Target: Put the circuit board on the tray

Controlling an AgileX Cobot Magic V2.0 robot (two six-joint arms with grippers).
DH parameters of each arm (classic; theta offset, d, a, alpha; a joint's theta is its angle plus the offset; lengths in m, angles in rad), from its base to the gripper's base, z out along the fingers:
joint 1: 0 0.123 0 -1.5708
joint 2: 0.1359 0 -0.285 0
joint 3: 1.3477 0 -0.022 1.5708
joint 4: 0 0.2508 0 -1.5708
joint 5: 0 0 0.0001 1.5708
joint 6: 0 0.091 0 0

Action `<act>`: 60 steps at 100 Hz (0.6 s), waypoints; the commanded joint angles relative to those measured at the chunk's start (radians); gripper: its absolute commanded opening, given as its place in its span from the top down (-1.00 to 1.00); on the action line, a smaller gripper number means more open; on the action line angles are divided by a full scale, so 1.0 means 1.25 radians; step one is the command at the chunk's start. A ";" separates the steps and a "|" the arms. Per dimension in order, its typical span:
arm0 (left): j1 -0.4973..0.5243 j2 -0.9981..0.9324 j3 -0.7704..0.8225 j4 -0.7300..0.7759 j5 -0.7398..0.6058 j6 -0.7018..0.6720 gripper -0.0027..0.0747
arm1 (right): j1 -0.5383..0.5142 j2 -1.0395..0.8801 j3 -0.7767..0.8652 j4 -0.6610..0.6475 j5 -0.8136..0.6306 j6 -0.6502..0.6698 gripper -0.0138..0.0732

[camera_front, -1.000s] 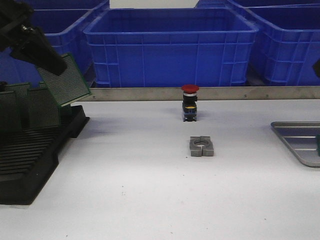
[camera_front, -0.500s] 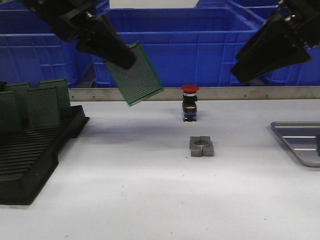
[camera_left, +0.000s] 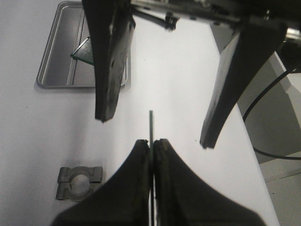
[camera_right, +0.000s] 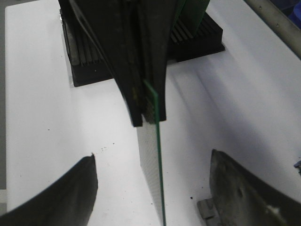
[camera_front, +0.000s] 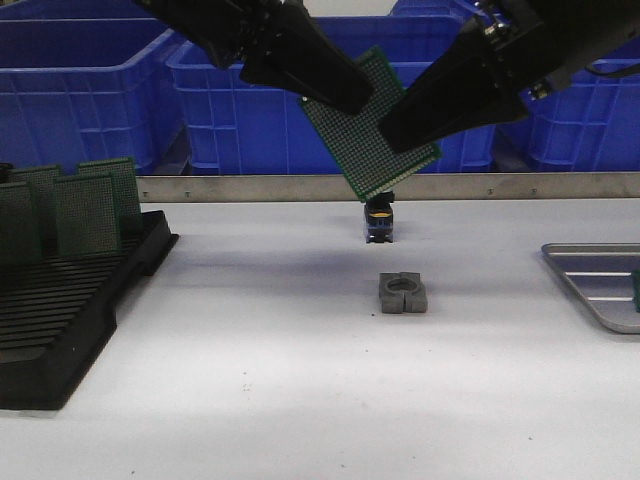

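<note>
The left gripper (camera_left: 151,143) had its jaws clamped on one edge of the circuit board (camera_front: 372,125), which stood edge-on between them and jutted out past the tips. The right gripper (camera_right: 155,188) had its jaws spread wide, one on each side of the board's free end – the board sat in the gap between them, touching neither as far as the wrist views showed.

The whole exchange hung in the air above the table, over the grey clamp block (camera_front: 403,292) and in front of the push button (camera_front: 379,222). The tray (camera_front: 598,287) lay well off to the right jaws' outer side, already holding another board.

The risk, as I judged it, lay in the handover: if the left jaws let go before the right ones had closed firmly, the thin board could drop or tip out. An off-centre pinch might also twist it.

Half a second before, the board was further left and the right gripper stood well away from it; a second before, the board was just above the black rack (camera_front: 60,310).
</note>
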 commanded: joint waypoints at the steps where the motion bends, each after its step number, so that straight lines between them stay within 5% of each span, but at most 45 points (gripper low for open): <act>1: -0.008 -0.050 -0.025 -0.079 0.058 -0.007 0.98 | 0.003 -0.003 -0.025 0.071 0.027 -0.010 -0.47; 14: -0.008 -0.050 -0.025 -0.084 0.058 -0.007 0.98 | 0.003 0.021 -0.025 0.095 0.030 -0.009 -0.13; 38: -0.008 -0.050 -0.025 -0.084 0.058 -0.007 0.98 | 0.003 0.023 -0.025 0.095 0.031 -0.009 0.85; 50: -0.008 -0.050 -0.025 -0.086 0.056 -0.008 0.93 | 0.002 0.023 -0.025 0.095 0.031 -0.009 0.82; 60: -0.008 -0.050 -0.025 -0.086 0.056 -0.008 0.60 | 0.002 0.023 -0.025 0.095 0.031 -0.009 0.82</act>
